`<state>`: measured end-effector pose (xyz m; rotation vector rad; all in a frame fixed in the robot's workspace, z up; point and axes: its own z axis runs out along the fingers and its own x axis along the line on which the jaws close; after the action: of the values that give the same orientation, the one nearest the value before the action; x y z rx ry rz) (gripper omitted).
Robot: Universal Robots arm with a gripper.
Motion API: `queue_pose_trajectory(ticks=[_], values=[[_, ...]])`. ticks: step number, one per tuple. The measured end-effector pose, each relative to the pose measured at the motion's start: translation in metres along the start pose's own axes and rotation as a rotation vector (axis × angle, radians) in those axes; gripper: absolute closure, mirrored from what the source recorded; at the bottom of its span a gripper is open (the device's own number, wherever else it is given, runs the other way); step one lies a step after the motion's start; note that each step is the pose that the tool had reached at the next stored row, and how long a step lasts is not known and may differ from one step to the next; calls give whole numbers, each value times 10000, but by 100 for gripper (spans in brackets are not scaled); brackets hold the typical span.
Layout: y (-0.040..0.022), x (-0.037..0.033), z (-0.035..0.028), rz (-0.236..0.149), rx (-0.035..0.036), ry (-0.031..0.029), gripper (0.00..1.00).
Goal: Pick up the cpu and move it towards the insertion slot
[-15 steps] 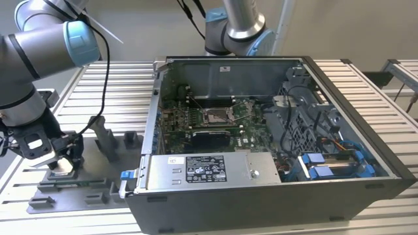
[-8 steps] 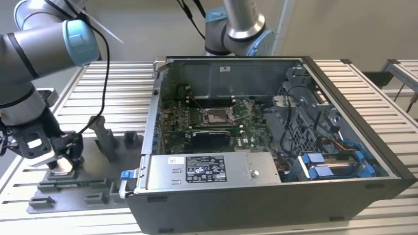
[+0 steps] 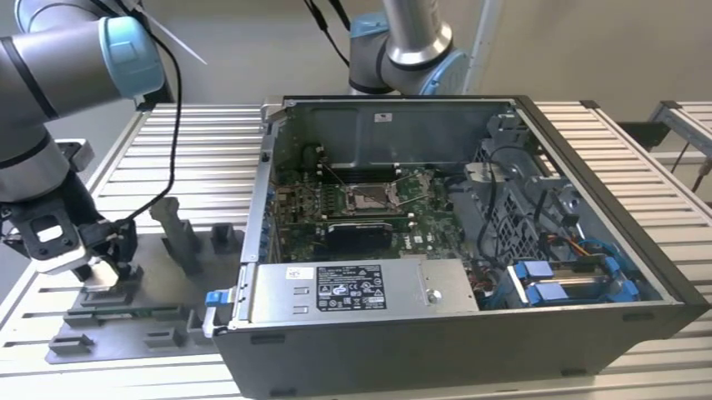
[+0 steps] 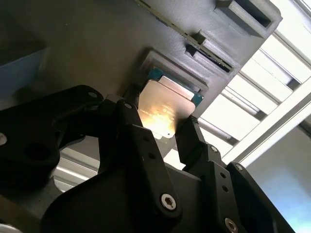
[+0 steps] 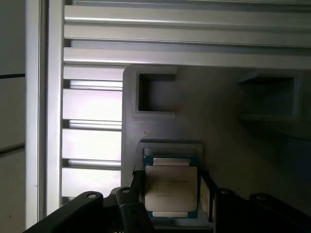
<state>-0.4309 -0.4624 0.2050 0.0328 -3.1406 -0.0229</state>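
**Gripper** (image 4: 159, 119): black, two fingers (image 4: 133, 126), seen closest in both wrist views. The fingers are closed, one set at each of two opposite sides of the cpu (image 5: 171, 187).

**Cpu:** held just above a pocket of the grey tray (image 5: 223, 121), silvery lid up. In the exterior view the tray is placed on the slatted table (image 3: 623, 167), at that view's left, beside the open case (image 3: 445, 333).

**Slot** (image 3: 368, 197): found on the board inside the case, well apart from the cpu.

**Handling, as judged:** the grasp is best centred on the two edges and kept square to the lid, so that the chip is not tilted against the pocket walls.

**Writing:** faint print is carried on the lid. Labels (image 3: 333, 287) are fixed to the power supply (image 3: 445, 287). None is read off.
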Motion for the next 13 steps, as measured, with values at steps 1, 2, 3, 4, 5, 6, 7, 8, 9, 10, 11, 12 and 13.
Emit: queue_pose_trajectory(ticks=[1,2,3,4,5,6,7,8,9,10,11,12,13], values=[[0,0,-22,0,0,3,100],[1,0,-43,1,0,5,100],[1,1,-63,1,0,8,100],[1,1,-83,1,0,12,100],[2,1,-102,1,0,14,100],[2,0,-122,0,0,17,100],[2,0,-143,0,0,20,100],[2,0,-163,1,0,23,100],[3,1,-183,1,-1,26,100],[3,1,-203,1,0,29,100],[4,1,-223,1,0,32,100],[4,0,-243,1,-1,35,100],[4,0,-262,0,-1,37,100]])
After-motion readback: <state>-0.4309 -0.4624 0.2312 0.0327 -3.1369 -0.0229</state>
